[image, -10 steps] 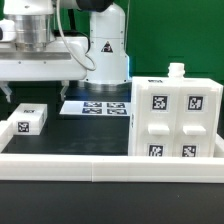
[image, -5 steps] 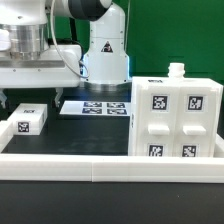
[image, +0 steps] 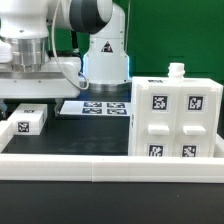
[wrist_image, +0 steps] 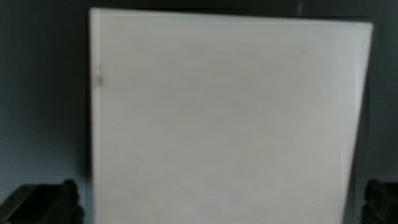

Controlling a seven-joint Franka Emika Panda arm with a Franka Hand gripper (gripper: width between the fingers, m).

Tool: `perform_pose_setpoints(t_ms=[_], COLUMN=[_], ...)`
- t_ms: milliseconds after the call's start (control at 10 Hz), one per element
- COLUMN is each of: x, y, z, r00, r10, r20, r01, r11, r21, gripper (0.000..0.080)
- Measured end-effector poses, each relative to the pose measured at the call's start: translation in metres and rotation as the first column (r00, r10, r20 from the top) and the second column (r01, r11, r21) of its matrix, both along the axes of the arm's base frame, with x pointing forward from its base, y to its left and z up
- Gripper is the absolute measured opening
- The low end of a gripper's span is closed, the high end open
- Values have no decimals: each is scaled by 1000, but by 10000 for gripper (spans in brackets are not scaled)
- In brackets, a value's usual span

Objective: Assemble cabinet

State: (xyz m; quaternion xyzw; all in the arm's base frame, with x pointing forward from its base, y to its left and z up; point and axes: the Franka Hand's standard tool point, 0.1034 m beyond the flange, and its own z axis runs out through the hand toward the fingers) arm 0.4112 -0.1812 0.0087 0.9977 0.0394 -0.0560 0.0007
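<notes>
The cabinet (image: 176,116) is a large white box with square tag markers, standing at the exterior view's right. A small white part with a tag (image: 27,121) lies at the exterior view's left. My gripper (image: 33,92) hangs just above that part. In the wrist view a plain white face (wrist_image: 228,110) fills most of the frame. My gripper (wrist_image: 210,205) is open, with a dark fingertip (wrist_image: 39,200) on either side of the white face and a gap showing beside it. The face is blurred and I see no tag on it.
The marker board (image: 97,107) lies flat behind the small part, next to the arm's base (image: 104,60). A long low white rail (image: 100,165) runs across the front. A small white knob (image: 177,70) sticks up on top of the cabinet.
The arm's upper links have swung toward the exterior view's left and the wrist has come down a little over the small tagged part. The cabinet and the part have not moved.
</notes>
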Motion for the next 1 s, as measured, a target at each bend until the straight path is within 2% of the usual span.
perform_pose_setpoints(t_ms=[100,200,300,400,900,1000], x=[0,0,0,0,0,1], y=[0,0,0,0,0,4], z=[0,0,0,0,0,5], r00=[1000,1000,1000,1000,1000,1000], r10=[0,0,0,0,0,-2], r20=[0,0,0,0,0,-8], r01=[0,0,0,0,0,2], r11=[1000,1000,1000,1000,1000,1000], r21=[0,0,0,0,0,9], gripper=[797,663,663,561,561,561])
